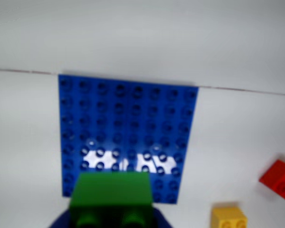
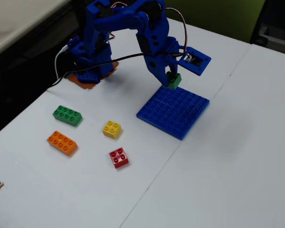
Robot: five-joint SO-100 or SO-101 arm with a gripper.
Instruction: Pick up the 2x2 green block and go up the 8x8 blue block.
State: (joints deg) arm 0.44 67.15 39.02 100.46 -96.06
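My blue gripper (image 2: pixel 171 80) is shut on the 2x2 green block (image 2: pixel 174 80) and holds it in the air just above the far edge of the 8x8 blue block (image 2: pixel 173 111). In the wrist view the green block (image 1: pixel 111 197) fills the bottom centre, a flat side facing the camera, with the gripper (image 1: pixel 111 216) dark blue around it. Beyond it lies the blue baseplate (image 1: pixel 128 123), flat on the white table, with glare on its nearer studs.
A yellow 2x2 brick (image 2: pixel 112 129), a red 2x2 brick (image 2: pixel 118 157), a long green brick (image 2: pixel 67 115) and a long orange brick (image 2: pixel 62 143) lie left of the baseplate. The wrist view shows the yellow (image 1: pixel 228 218) and red (image 1: pixel 280 179) bricks at lower right. A table seam (image 1: pixel 247 89) runs behind the plate.
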